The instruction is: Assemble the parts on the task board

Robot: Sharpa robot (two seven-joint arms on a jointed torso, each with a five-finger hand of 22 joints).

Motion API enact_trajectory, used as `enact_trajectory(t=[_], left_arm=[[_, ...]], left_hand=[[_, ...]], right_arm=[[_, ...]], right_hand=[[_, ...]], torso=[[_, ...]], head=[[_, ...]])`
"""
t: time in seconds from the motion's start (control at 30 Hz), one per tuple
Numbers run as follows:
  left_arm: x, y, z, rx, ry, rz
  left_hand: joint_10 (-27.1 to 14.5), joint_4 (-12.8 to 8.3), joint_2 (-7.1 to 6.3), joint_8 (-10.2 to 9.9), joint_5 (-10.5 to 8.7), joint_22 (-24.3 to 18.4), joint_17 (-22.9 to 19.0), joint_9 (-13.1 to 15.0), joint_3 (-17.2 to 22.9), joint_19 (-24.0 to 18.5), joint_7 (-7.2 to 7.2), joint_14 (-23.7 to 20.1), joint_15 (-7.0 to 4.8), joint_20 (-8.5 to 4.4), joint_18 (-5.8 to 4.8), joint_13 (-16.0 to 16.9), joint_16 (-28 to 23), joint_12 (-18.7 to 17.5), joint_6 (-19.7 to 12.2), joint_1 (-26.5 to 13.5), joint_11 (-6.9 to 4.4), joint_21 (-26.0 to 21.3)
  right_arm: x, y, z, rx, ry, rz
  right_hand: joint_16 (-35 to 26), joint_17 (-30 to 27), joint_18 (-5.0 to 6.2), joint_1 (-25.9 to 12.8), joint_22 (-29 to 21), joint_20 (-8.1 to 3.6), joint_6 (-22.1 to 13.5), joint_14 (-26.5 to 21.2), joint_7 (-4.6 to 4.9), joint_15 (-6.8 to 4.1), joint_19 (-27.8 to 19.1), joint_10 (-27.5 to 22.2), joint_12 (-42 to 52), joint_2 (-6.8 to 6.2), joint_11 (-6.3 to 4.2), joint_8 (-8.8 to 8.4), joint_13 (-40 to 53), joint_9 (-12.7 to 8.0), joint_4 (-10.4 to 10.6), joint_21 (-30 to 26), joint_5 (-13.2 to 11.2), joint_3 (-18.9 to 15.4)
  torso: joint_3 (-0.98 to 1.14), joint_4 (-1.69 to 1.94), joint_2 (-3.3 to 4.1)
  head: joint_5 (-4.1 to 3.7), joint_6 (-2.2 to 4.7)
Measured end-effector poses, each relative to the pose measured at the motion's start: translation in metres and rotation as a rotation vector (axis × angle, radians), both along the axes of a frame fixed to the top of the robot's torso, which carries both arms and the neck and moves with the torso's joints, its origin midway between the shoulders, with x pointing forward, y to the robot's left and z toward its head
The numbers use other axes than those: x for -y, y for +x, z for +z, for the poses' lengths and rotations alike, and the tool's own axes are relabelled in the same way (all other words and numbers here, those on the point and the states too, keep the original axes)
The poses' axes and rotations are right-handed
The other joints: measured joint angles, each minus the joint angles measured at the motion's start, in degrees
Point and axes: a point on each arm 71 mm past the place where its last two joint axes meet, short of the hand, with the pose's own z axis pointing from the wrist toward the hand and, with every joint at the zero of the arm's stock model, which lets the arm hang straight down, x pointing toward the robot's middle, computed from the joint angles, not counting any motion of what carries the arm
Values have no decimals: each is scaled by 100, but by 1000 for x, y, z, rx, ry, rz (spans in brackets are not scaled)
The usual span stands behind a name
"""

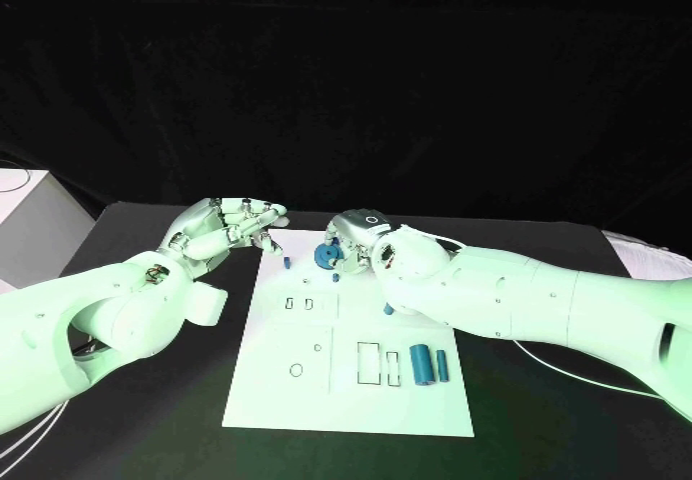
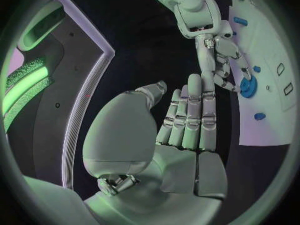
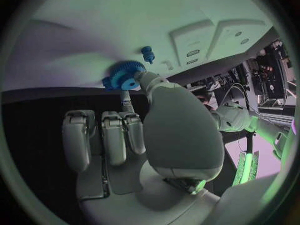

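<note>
Blue gear pinched by right hand, lying flat.

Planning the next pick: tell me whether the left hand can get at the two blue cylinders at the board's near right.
Probably yes. The left hand holds nothing, and the blue cylinders lie exposed on the task board; the right arm passes just behind them, leaving tight clearance.

No readable text, label or number on anything.
</note>
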Motion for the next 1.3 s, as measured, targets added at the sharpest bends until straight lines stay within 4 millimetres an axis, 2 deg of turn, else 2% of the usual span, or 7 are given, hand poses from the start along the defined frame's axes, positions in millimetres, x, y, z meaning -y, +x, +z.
enact_trajectory(t=[0.1, 0.23, 0.3, 0.4, 0.73, 1.03, 1.3], left_arm=[[0, 0, 0, 0, 0, 0], [0, 0, 0, 0, 1, 1], [0, 0, 0, 0, 1, 1], [0, 0, 0, 0, 1, 1], [-1, 1, 0, -1, 3, 3], [-2, 1, -1, -2, 4, 6], [-6, 3, -1, -2, 8, 16]], left_hand=[[0, 0, 0, 0, 0, 0, 0, 0, 0, 0, 0, 0, 0, 0, 0, 0, 0, 0, 0, 0, 0, 0], [0, -1, 0, 0, 0, 2, 1, -1, 1, -1, 3, -4, 0, -1, 0, 0, 0, 0, -3, 0, 0, 6], [0, -16, 0, 0, 0, 18, 8, -1, 16, -21, 21, -42, -1, -21, -1, 0, 0, 0, -21, 0, 0, 27], [-22, -16, 17, -22, 0, 22, 8, -1, 16, -28, 21, -42, -1, -14, 0, 0, 22, 0, -21, -17, 22, 27], [-20, -16, 31, -22, 0, 24, 8, 4, 16, -40, 21, -42, -1, -1, 0, 0, 22, 0, -21, -31, 20, 26], [-20, -16, 31, -22, 0, 23, 7, 3, 16, -40, 21, -42, -1, -1, 0, 0, 22, 0, -21, -31, 20, 26], [-20, -16, 31, -22, 0, 23, 7, 3, 16, -40, 21, -42, -1, -1, -1, 0, 22, 0, -21, -30, 20, 26]], right_arm=[[1, 0, -1, -1, 0, -2], [2, 0, -3, -7, 0, -3], [3, 1, -3, -12, 3, -2], [3, 1, -4, -29, 11, 1], [9, 2, -6, -96, 48, 12], [28, -1, -6, -98, 90, -2], [59, -5, 11, -19, 209, -29]], right_hand=[[0, 0, 1, -127, 0, 0, -167, 0, 41, 0, 0, 3, -112, -34, 56, -95, 0, 75, -7, -58, -111, 9], [0, 0, 2, -392, -1, 72, -506, -7, 152, 120, 0, -8, -223, -28, 158, -353, -1, -56, 74, -100, -432, -239], [0, 0, 3, -595, -1, 84, -542, -1, 173, 124, -1, -1, -223, 88, 165, -427, -1, -92, 273, -100, -233, -674], [0, 0, 2, -865, -1, 84, -544, -1, 175, 124, -1, 0, -220, 256, 165, -437, -1, -96, 366, -100, 141, -889], [0, 2, 2, -1250, -2, 84, -390, -1, 144, 124, -1, 1, -156, 473, 166, -461, -2, -108, 368, -100, 394, -967], [0, 4, 2, -1250, -3, 84, -311, -1, 134, 124, -1, 1, -134, 525, 166, -459, -2, -86, 284, -56, 557, -742], [0, 4, 2, -1093, -3, 84, -353, -1, 147, 124, -1, 1, -117, 378, 166, -493, 2, -121, 190, -56, 561, -616]], torso=[[3, -3, -2], [3, -3, -5], [4, -3, -6], [4, -3, -7], [3, -2, -7], [3, 3, -7], [22, -40, -12]], head=[[4, -2], [5, -3], [5, -2], [5, -2], [13, 1], [19, 5], [39, 59]])
